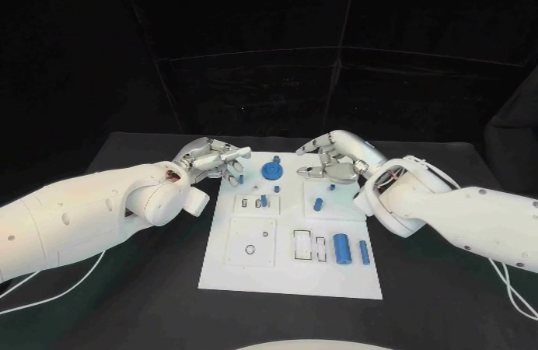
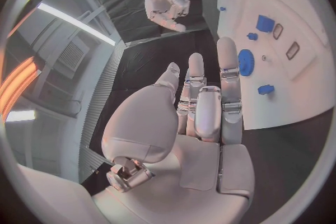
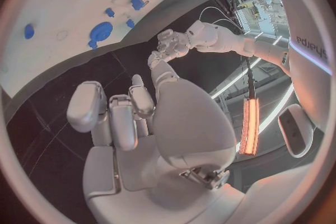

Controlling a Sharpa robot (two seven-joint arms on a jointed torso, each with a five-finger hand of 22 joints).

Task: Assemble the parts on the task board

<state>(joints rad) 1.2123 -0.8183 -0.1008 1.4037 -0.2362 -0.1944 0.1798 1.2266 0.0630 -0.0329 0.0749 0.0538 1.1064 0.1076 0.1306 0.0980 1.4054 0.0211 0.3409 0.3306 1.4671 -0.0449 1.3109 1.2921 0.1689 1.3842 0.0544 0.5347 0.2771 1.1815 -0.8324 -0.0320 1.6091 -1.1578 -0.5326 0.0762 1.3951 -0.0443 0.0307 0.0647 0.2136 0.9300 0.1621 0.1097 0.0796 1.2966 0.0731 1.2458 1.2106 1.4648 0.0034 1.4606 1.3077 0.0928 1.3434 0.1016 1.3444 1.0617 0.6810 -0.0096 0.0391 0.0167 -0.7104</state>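
Left hand (image 1: 211, 160), fingers apart and empty, above the far left corner of the white task board (image 1: 294, 276), right hand (image 1: 332, 157) likewise empty above its far right edge; blue parts (image 1: 342, 247) lying on the board, which rests on the black tabletop (image 1: 134, 303).

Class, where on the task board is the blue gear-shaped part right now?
In the head view the blue gear-shaped part sits at the far end of the task board, between the left hand and the right hand, touched by neither.
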